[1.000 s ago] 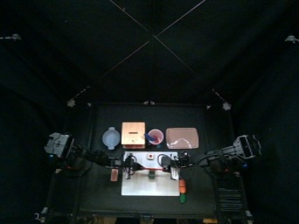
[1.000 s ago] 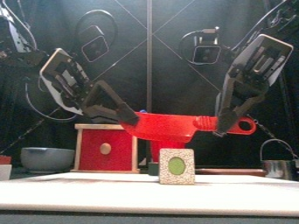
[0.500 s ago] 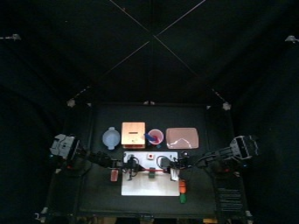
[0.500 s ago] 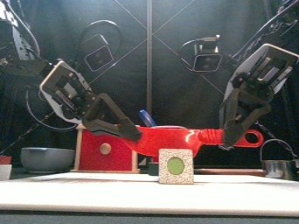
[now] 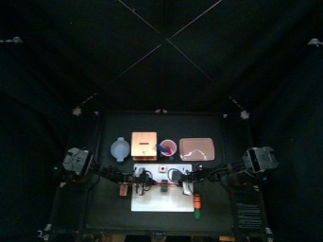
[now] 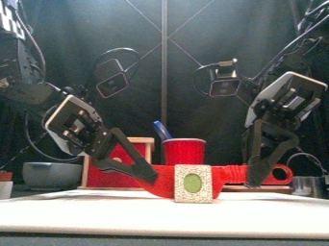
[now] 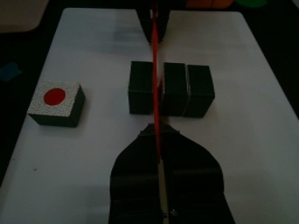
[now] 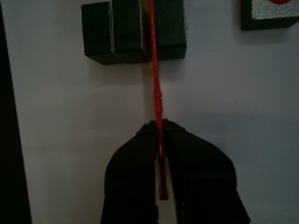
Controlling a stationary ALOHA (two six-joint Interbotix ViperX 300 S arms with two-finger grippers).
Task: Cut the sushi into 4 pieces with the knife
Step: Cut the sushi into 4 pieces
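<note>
My left gripper (image 6: 149, 177) and right gripper (image 6: 271, 174) each clench one end of a red plastic toy knife (image 6: 218, 172), holding it level across a white cutting board (image 7: 239, 52). The blade is down through the dark green toy sushi roll (image 7: 176, 89), three joined blocks, at the seam before the far block. One cut piece (image 7: 55, 105) lies apart, far and left. I judge this the second cut. Next, both arms should push the far block away and lift the knife.
</note>
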